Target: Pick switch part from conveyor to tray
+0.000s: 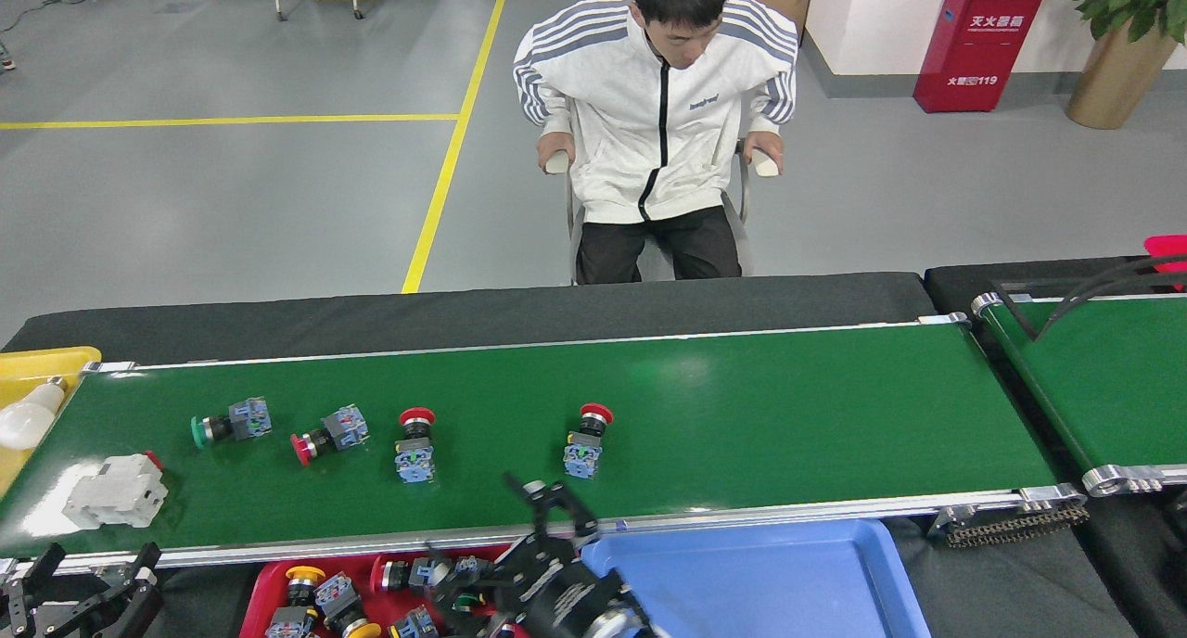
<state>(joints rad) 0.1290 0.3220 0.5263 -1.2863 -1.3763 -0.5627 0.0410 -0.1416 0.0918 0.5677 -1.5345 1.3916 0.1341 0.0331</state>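
Note:
The conveyor [788, 406] is a long glossy green belt with silver rails. Lying on it are several switch parts: a green-capped one [232, 423], a red-capped one [329, 433], an upright red one [414, 443] and another red one [586, 439]. Below the near rail is the red tray [269, 587], holding several more switch parts. My right gripper [519, 550] hangs over the tray's right end with its fingers spread open. A green-capped switch [468, 601] lies just beside it in the tray. My left gripper [93, 568] stands open and empty at the bottom left.
A white breaker block [116, 490] lies on the belt's left end, with a light bulb [28, 420] in a yellow tray [46, 360] beyond it. A blue tray [770, 573] sits right of the red one. A person [663, 109] sits behind the belt. A second green belt [1104, 378] is at right.

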